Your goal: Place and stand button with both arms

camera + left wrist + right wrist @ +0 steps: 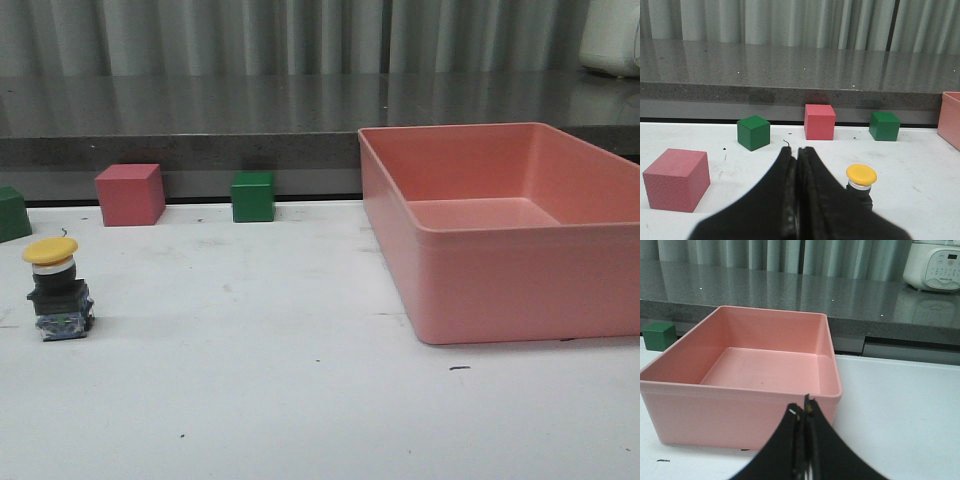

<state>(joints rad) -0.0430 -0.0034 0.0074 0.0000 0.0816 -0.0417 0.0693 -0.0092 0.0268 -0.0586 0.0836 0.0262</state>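
Observation:
The button (57,288) stands upright on the white table at the left, yellow cap on top and blocky blue-marked base below. In the left wrist view the button (861,181) shows just past and beside my left gripper (796,152), which is shut with nothing held and does not touch it. My right gripper (803,407) is shut and empty, close in front of the pink bin's near wall. Neither arm appears in the front view.
A large pink bin (500,285) fills the right side of the table. A pink cube (130,194) and a green cube (252,197) sit along the back edge, another green cube (12,213) at far left. A nearer pink cube (676,179) lies beside the left gripper.

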